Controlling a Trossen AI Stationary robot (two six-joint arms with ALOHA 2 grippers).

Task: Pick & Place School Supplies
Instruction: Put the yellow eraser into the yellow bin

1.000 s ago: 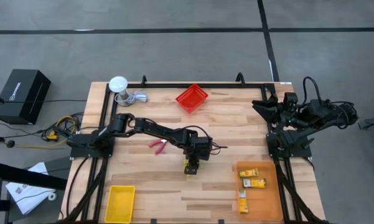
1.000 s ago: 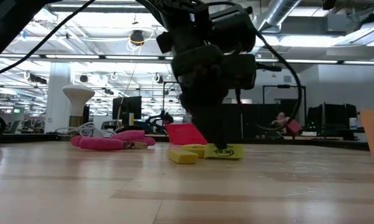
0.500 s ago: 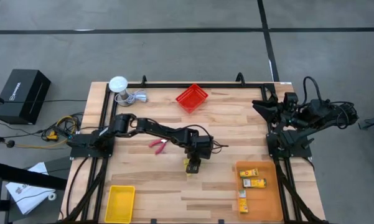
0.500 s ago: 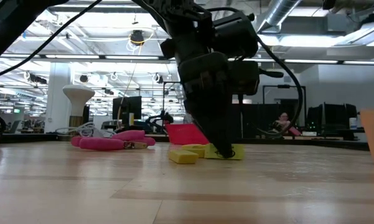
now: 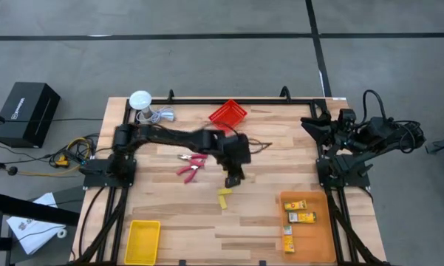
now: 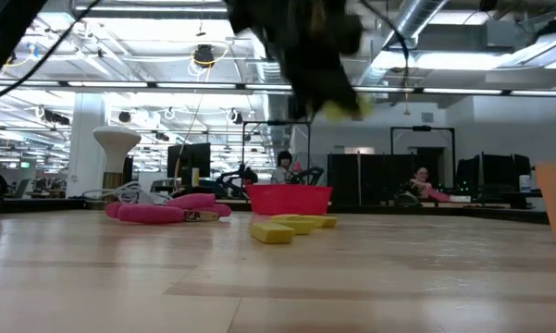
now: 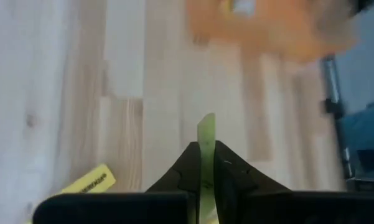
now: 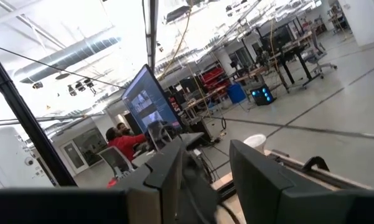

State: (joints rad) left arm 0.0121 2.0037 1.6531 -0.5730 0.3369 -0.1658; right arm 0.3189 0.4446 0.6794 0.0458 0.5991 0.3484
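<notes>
My left gripper (image 5: 235, 178) hangs above mid-table, shut on a thin yellow piece (image 7: 206, 132), which also shows high up in the low view (image 6: 346, 107). More yellow pieces (image 6: 287, 228) (image 5: 224, 196) lie flat on the wood just nearer than the gripper. The pink-handled pliers (image 5: 190, 167) lie flat to the left of it. Small yellow-orange boxes (image 5: 300, 210) lie in the orange bin (image 5: 318, 240). My right gripper (image 8: 205, 168) waits open at the table's far right (image 5: 318, 125), holding nothing. My left gripper pinches the yellow piece between its two fingers, one on each flat face, the piece seen edge-on. One end (image 7: 206, 124) sticks out past the fingertips (image 7: 223, 155). The piece is lifted clear of the table.
A red bin (image 5: 227, 115) stands at the far middle and a yellow bin (image 5: 142, 241) at the near left. A white round object with a cable (image 5: 142, 101) sits at the far left corner. Bare wood lies between the gripper and the orange bin.
My left gripper has shut on one yellow piece on the table, then risen quickly and moved a little toward the far edge. That piece is now lifted clear; the other yellow pieces stay where they lay.
</notes>
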